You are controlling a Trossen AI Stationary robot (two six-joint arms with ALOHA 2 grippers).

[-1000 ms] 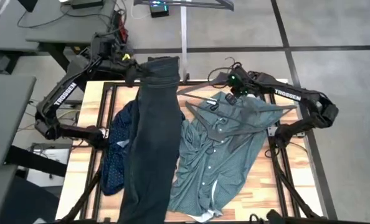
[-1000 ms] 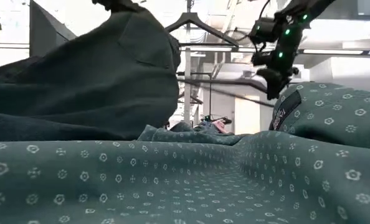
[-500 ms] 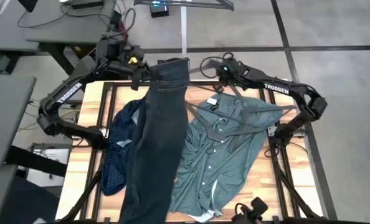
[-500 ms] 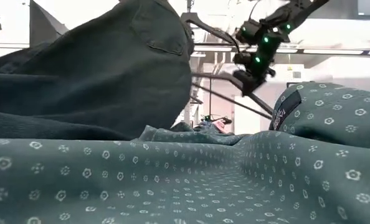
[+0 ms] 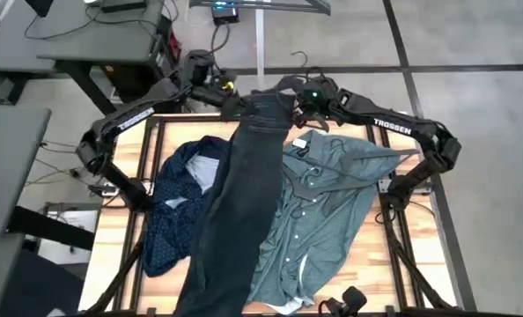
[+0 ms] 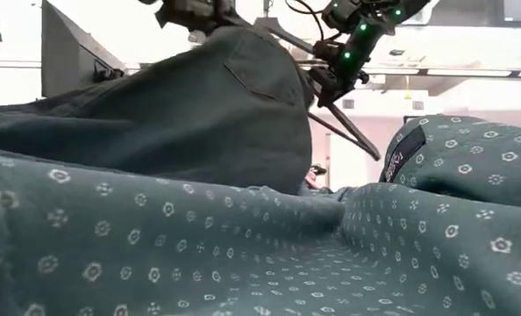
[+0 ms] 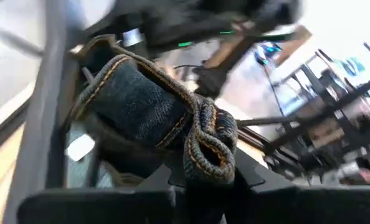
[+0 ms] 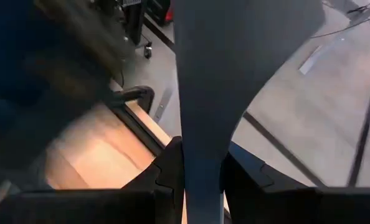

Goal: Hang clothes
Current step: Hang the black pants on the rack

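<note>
The dark charcoal jeans (image 5: 235,194) run from the table's far edge toward its near edge, over a navy dotted shirt (image 5: 175,204) and a teal-green shirt (image 5: 336,207). My left gripper (image 5: 235,95) is shut on the jeans' raised waist end. Just right of it my right gripper (image 5: 304,95) is shut on a black hanger (image 6: 335,118), held up beside the waistband. Another black hanger (image 5: 319,173) lies on the teal shirt. My left gripper pinches the bunched waistband (image 7: 205,149) of the jeans between its two fingers, in several folded layers. The waist end is lifted above the far edge; the legs (image 5: 213,264) trail down and lie on the table. My right gripper pinches a flat part of the hanger (image 8: 203,134) between its two fingers. The hanger is lifted clear of the table, its arms (image 6: 348,132) slanting down below the gripper.
A clothes rack pole (image 5: 260,44) stands beyond the table's far edge. Bare wooden table (image 5: 402,255) shows at the right and left edges. In the low view the teal shirt (image 6: 243,254) fills the foreground.
My left gripper has moved toward the table's right along the far edge, swinging the jeans' waist end with it while the legs stayed on the table. My right gripper has risen and moved left toward the jeans, carrying the hanger up off the teal shirt.
</note>
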